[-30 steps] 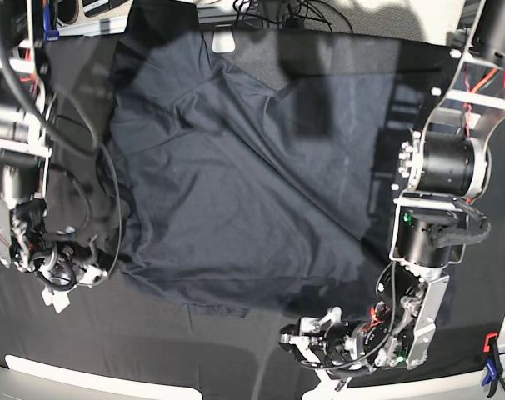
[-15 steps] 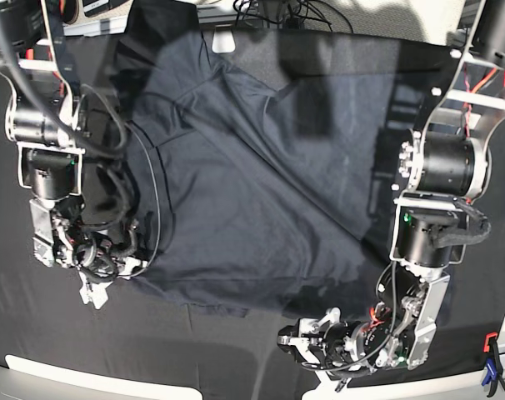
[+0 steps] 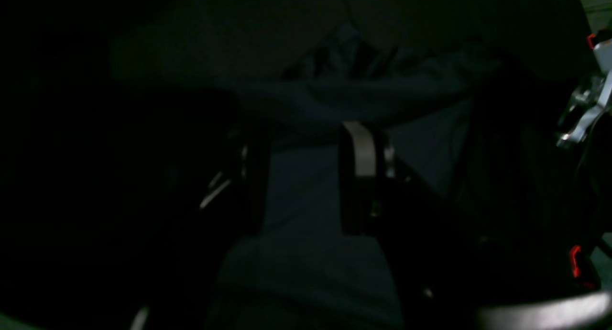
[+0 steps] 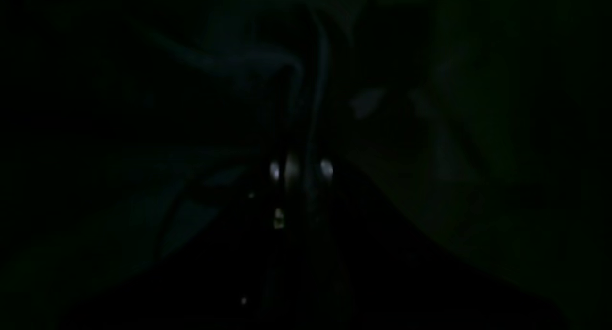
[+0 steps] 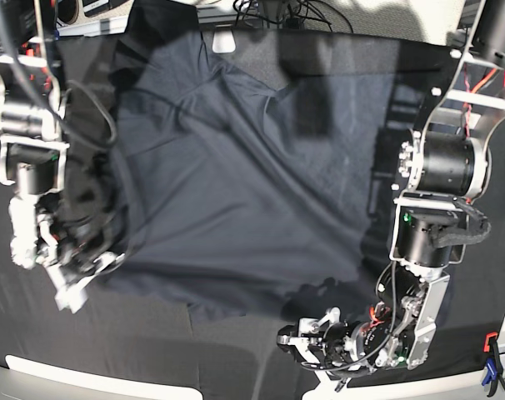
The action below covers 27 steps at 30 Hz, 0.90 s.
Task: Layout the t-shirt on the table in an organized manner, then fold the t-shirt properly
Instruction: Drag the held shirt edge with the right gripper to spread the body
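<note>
The dark navy-grey t-shirt (image 5: 227, 183) lies spread across the black table (image 5: 152, 350), its hem toward the near edge. My right gripper (image 5: 79, 275), at the left of the base view, is at the shirt's lower left edge. In the very dark right wrist view its fingers (image 4: 299, 170) stand close together with a fold of cloth (image 4: 267, 62) rising ahead. My left gripper (image 5: 287, 342) is raised above the table just below the hem. In the left wrist view it (image 3: 306, 177) is open, with a bunched shirt fold (image 3: 363, 91) ahead.
A red clamp (image 5: 489, 343) and a blue clamp (image 5: 488, 375) sit at the near right corner. Cables (image 5: 269, 10) and a small white patch (image 5: 223, 42) lie at the far edge. The pale table edge (image 5: 94, 379) runs along the near side.
My right arm swung in toward the shirt, then back to the left, and the shirt's lower left edge followed it outward. The left arm has not moved.
</note>
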Motion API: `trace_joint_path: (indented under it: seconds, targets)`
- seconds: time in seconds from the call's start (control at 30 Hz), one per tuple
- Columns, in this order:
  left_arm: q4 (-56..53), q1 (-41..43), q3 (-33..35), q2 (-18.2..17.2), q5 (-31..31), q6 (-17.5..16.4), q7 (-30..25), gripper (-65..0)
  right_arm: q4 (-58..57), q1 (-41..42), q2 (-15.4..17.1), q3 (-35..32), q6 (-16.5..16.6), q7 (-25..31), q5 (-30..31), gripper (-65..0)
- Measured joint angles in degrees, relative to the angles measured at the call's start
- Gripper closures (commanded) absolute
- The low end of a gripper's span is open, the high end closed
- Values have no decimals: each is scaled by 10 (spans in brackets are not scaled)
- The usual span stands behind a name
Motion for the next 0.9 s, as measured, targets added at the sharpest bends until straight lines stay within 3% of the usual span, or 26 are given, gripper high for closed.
trace_joint_path:
  seconds: [0.17,0.4,0.6,0.9]
  targets:
    - [0,0,0,-1,-1,0,0,-220,0,10,-5,-1,-64,36,-40,0]
    - [0,0,0,1,-11,0,15,-220,0,52,-1,-1,-77,40,-113,0]
    - [0,0,0,0,-13,0,14,-220,0,95,0,-1,-82,41,-113,0]
    - [0,0,0,0,-12,0,15,-220,0,119,3,-1,-124,44,-143,0]
